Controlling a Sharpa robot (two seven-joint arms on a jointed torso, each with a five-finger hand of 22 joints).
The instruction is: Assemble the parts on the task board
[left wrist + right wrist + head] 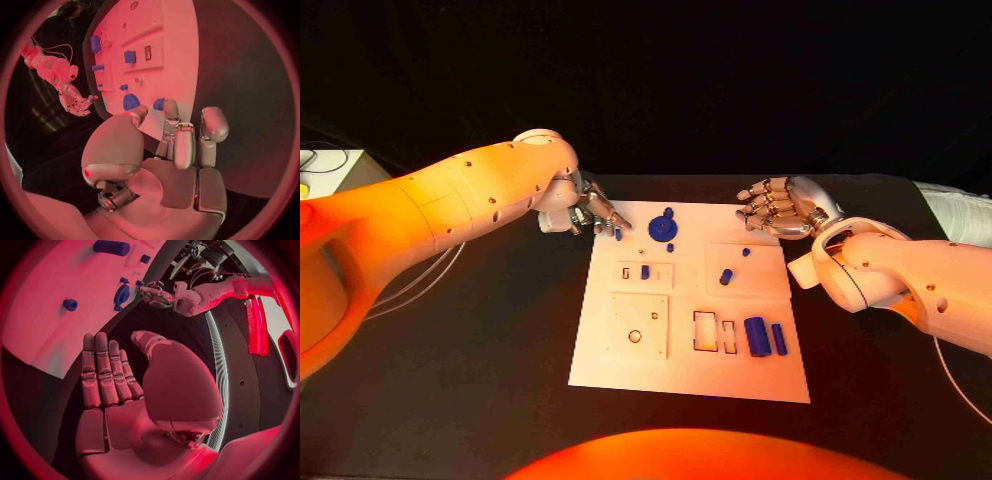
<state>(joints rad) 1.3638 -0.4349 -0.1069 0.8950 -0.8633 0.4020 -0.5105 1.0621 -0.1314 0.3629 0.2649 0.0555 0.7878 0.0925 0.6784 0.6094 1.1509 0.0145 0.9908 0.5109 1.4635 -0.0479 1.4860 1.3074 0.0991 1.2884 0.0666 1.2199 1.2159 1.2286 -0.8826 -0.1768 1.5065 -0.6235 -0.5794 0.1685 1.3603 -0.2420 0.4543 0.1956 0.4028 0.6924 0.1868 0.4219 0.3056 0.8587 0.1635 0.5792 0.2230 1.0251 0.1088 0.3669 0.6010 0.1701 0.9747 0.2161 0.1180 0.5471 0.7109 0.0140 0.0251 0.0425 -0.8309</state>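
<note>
The white board (689,370) lies flat on the black table (473,400) between my two hands, its blue pieces (764,337) scattered over it. My left hand (593,212) reaches its far corner, fingertips beside a small blue peg (159,104); whether they pinch it I cannot tell. My right hand (779,208) hovers just off the opposite corner, fingers loosely curled, holding nothing.

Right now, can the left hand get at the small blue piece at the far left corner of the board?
Probably yes. The left hand hovers at the task board's far left corner, its fingers just short of the small blue piece, with nothing between them.
</note>
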